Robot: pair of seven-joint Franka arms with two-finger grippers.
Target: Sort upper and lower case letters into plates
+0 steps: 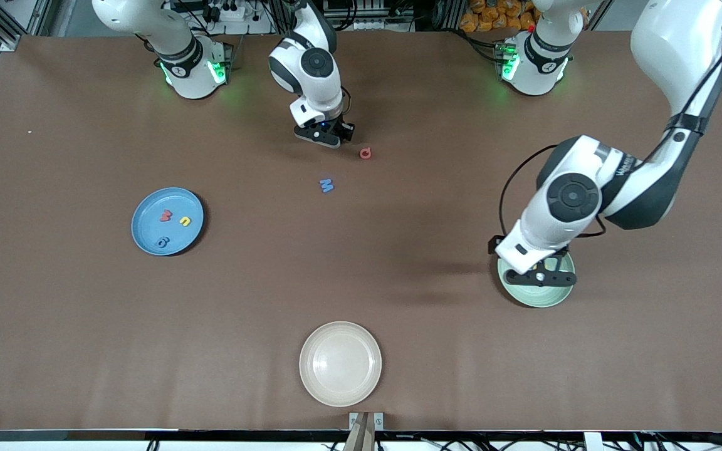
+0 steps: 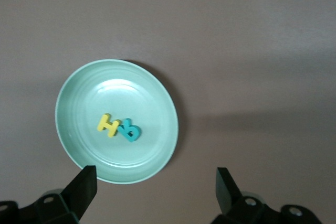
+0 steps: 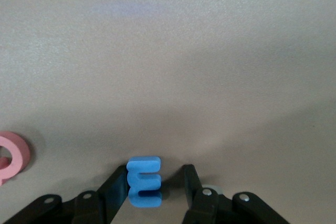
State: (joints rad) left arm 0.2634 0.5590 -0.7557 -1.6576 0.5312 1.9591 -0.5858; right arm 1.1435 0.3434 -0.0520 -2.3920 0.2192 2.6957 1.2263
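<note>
Right gripper (image 1: 325, 137) lowered at a blue letter m (image 3: 144, 181); left gripper (image 1: 539, 274) held over the mint green plate (image 1: 555, 299).

The m is seen between the right fingers (image 3: 118, 187), one touching it, the other just apart, not yet clamped. The left fingers (image 2: 81, 184) are spread wide, empty, over the plate where a yellow H (image 2: 108, 125) and teal R (image 2: 129, 130) lie touching. On the counter (image 1: 398, 351), a red letter (image 1: 366, 153) lies at 2 o'clock from a blue M (image 1: 326, 185). Three letters are held in the blue plate (image 1: 148, 241).
</note>
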